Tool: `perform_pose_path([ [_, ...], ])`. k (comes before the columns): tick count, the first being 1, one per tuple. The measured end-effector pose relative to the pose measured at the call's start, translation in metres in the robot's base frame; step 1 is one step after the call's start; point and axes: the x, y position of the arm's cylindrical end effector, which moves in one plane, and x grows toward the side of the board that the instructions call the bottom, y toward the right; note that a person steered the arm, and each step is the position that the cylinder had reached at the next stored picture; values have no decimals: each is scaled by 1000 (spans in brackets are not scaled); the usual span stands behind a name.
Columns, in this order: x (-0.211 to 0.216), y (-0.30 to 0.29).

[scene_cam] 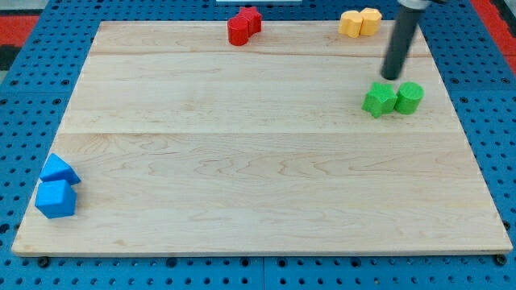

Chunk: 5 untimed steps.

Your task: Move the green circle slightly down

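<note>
Two green blocks sit side by side near the bench's (266, 225) right edge: the green circle (409, 97) touches a green star-like block (379, 99) on its left. No pincer exists on this rig, so nothing grips. My tip (392, 76) rests just above the pair, nearer the star. You are at the approach step; next, shift the tip right until it stands directly above the circle, then push downward briefly.

Above my tip (392, 76), the rod (403, 36) runs out through the view's top edge. Far to its left, the red blocks (243, 25) merge; their shapes can't be told.
</note>
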Motion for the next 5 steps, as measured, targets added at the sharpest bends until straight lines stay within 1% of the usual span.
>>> perform_pose_path([
  [1,41,19],
  [2,59,0],
  [3,75,-44],
  [4,79,-29],
  [5,79,54],
])
